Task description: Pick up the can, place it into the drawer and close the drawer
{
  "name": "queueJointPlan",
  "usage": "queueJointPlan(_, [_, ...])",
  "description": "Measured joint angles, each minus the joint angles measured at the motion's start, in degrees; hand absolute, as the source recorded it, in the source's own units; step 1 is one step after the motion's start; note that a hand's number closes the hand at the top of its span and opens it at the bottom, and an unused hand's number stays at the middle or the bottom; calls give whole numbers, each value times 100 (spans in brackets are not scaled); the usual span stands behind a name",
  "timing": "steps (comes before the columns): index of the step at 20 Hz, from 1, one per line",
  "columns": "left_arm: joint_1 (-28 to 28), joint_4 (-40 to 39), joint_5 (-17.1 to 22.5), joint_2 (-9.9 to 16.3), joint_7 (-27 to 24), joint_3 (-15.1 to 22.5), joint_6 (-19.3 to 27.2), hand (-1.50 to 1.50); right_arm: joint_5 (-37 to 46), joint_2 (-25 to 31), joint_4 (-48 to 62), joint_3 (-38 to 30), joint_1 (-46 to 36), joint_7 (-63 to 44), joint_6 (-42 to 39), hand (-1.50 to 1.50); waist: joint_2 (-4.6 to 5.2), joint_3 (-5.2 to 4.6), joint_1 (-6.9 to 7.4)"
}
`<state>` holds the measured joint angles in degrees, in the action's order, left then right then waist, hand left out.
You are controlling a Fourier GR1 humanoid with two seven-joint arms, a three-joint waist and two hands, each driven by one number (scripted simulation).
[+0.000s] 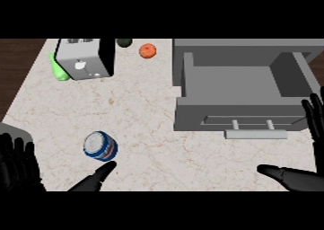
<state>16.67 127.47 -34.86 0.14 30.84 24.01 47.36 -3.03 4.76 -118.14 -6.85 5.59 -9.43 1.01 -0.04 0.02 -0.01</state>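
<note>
The can (100, 145) lies on the bench (144, 103), just beyond my left hand (17, 162), fingers spread and empty. I should curl around its sides. The drawer (238, 92) stands open beside my open right hand (318, 117).

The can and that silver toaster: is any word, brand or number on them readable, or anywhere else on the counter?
None is readable.
Can: blue, white and red bands, no legible lettering.
Toaster: a small white mark on its side, too small to read.
Drawer: plain grey, no text.
</note>
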Motion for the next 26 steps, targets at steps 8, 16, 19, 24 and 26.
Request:
queueJointPlan(8, [-319, -1044, 414, 24, -293, 56, 548, -150, -135, 48, -30, -224, 164, 192, -184, -150, 1, -3, -8])
queueJointPlan(16, [-555, -2349, 1255, -3, -1281, 255, 1247, -150, -186, 45, -299, -289, 175, -47, -207, -150, 1, -4, -13])
queueJointPlan(19, [-452, -2673, 1807, 20, -1889, 246, 1452, -150, -235, 64, -458, -356, 201, -180, -207, -150, -1, -7, -8])
queueJointPlan(24, [-376, -3065, 2745, 0, -2823, 27, 1538, -150, -310, 66, -539, -462, 375, -120, -341, -150, -3, -8, -3])
queueJointPlan(26, [-401, -3335, 3230, -3, -3292, -51, 1532, -150, -345, 71, -619, -503, 418, -156, -377, -150, -3, -9, -4])
